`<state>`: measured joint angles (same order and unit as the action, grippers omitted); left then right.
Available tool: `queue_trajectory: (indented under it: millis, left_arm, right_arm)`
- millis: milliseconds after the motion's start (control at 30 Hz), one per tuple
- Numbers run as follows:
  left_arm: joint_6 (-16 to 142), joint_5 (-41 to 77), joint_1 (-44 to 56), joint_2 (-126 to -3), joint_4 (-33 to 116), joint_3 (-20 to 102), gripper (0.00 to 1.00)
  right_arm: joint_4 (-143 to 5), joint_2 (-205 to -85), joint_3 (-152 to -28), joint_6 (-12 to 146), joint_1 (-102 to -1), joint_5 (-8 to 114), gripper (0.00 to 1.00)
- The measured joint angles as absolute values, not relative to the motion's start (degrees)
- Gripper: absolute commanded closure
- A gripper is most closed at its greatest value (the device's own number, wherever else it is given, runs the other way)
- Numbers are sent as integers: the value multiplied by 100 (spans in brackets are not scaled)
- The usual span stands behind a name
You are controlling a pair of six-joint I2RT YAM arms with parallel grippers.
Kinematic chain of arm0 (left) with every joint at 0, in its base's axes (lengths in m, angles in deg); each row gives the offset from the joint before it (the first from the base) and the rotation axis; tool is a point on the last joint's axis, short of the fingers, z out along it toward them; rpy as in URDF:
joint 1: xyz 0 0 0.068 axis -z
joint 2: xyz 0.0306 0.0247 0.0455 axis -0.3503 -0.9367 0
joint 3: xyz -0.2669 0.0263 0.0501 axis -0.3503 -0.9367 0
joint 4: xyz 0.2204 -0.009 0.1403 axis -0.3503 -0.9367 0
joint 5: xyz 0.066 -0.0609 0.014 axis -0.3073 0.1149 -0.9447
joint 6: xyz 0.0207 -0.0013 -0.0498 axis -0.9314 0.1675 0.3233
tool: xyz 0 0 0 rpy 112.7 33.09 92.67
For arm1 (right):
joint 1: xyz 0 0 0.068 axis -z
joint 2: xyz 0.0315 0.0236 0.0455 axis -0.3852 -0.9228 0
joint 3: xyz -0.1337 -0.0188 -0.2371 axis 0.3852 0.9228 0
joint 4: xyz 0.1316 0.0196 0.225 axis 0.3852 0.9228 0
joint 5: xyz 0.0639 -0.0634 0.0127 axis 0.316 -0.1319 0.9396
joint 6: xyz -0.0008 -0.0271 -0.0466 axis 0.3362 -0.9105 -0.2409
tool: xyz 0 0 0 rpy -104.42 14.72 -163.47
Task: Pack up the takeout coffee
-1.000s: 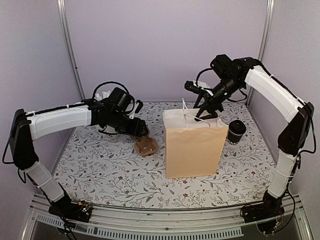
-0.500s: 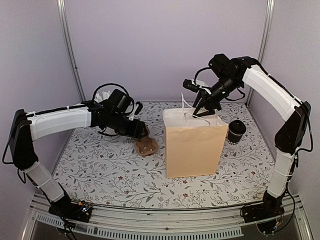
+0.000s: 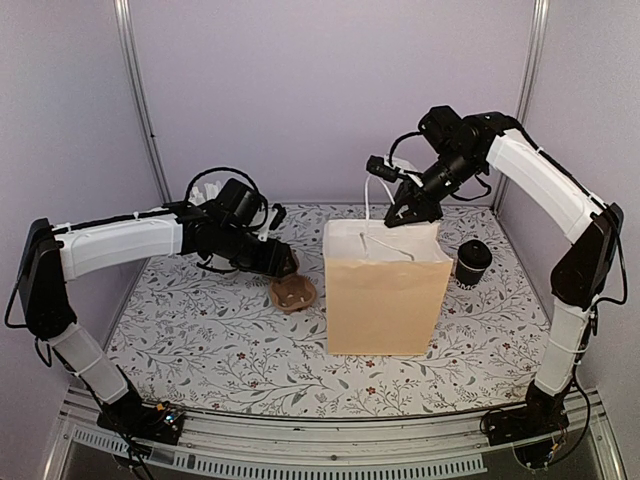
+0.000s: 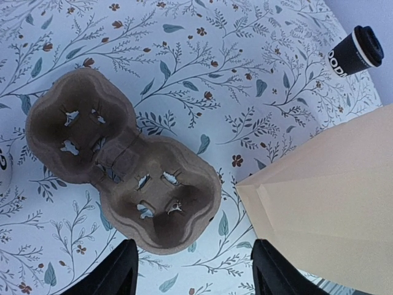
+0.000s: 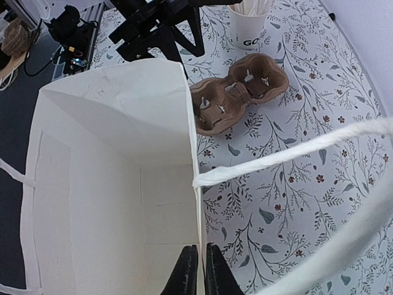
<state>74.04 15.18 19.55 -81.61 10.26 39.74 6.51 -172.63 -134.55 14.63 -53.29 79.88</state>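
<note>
coffee cup (image 3: 472,262) upright, lid up | right claw (image 5: 199,253) pinching bag (image 5: 110,184) rim | left claw (image 4: 195,249) open

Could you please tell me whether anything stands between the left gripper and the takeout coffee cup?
Yes. The upright paper bag stands between them: the open left gripper hangs over the pulp carrier on the bag's left, and the coffee cup stands at its right. The right gripper pinches the bag's rim.
</note>
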Motion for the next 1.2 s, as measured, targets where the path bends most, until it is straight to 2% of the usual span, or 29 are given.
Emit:
queue_trajectory:
  millis: [67,367,567,700,767,900,1100,1200]
  left_arm:
    - [7404,1518,1953,-8161,1028,3972,34]
    - [7382,1485,1885,-8166,1026,3972,34]
    - [7369,1315,1785,-8341,982,4092,34]
    - [7399,1164,1745,-8603,960,4265,36]
    - [7384,1136,1728,-8732,919,4348,39]
    - [7336,934,1682,-9147,512,4835,50]
    - [7642,1057,1505,-9486,232,5176,52]
    - [7935,1221,1538,-9505,232,5155,57]
  right_arm:
    - [664,-17263,-13457,1463,-5312,7992,100]
    - [516,-17187,-13457,1551,-5176,7749,100]
    - [19,-16796,-13431,1684,-5028,7264,100]
    - [-691,-16304,-12915,1752,-4986,6803,100]
    - [-870,-16158,-12760,1774,-4986,6637,100]
    - [-1191,-16092,-12651,1830,-4986,6412,100]
    - [-1294,-16092,-12410,1924,-4986,6316,100]
    - [-1303,-16092,-12393,1951,-4986,6289,100]
